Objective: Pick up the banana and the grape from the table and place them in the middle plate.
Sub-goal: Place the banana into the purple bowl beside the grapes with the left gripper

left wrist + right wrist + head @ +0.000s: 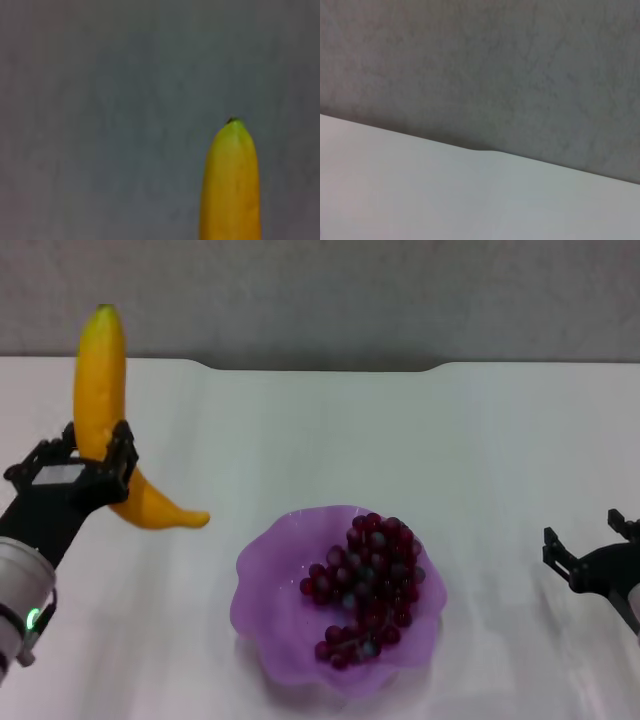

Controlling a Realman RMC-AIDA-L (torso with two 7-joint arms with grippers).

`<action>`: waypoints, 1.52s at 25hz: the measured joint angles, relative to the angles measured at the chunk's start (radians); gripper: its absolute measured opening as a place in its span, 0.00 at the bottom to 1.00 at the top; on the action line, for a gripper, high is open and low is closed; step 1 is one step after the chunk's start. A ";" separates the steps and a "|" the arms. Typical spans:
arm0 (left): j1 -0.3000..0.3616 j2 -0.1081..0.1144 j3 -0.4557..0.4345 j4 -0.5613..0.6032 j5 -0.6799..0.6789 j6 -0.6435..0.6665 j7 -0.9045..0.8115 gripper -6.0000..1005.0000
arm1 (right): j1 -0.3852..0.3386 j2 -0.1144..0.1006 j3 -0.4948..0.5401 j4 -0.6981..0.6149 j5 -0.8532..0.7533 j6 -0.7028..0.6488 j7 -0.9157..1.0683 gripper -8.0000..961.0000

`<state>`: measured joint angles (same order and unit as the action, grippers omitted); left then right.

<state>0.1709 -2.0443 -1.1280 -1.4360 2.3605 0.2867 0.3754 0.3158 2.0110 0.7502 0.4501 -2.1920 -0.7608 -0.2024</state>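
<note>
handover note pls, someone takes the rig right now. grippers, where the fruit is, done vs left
Left gripper: shut on the banana, held roughly upright in the air over the table's left side, left of the middle plate and not yet above it.
Right gripper: open, holding nothing, low at the right edge of the head view, clear of the plate.
Grape: already lying inside the plate, towards its right half.
Done: grape placed, banana picked up.
Left: carry the banana right to above the plate, lower it, probably onto the free left side beside the grapes, then release.
</note>
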 joint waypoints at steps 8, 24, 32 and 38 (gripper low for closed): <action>-0.059 0.010 0.119 0.069 0.014 0.102 0.021 0.50 | 0.007 0.001 0.000 -0.012 0.000 0.000 0.003 0.93; -0.179 0.009 0.180 0.241 0.063 0.122 0.350 0.50 | 0.006 0.002 0.007 -0.013 0.005 0.000 0.007 0.93; -0.124 0.007 0.159 0.112 0.029 0.008 0.563 0.50 | 0.006 0.000 0.009 -0.014 0.006 0.000 0.008 0.93; -0.098 0.005 0.096 -0.042 -0.117 -0.311 0.560 0.50 | 0.006 0.000 0.008 -0.014 0.006 0.000 0.008 0.93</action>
<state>0.0731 -2.0398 -1.0318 -1.4776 2.2433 -0.0248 0.9357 0.3220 2.0110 0.7579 0.4356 -2.1858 -0.7606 -0.1948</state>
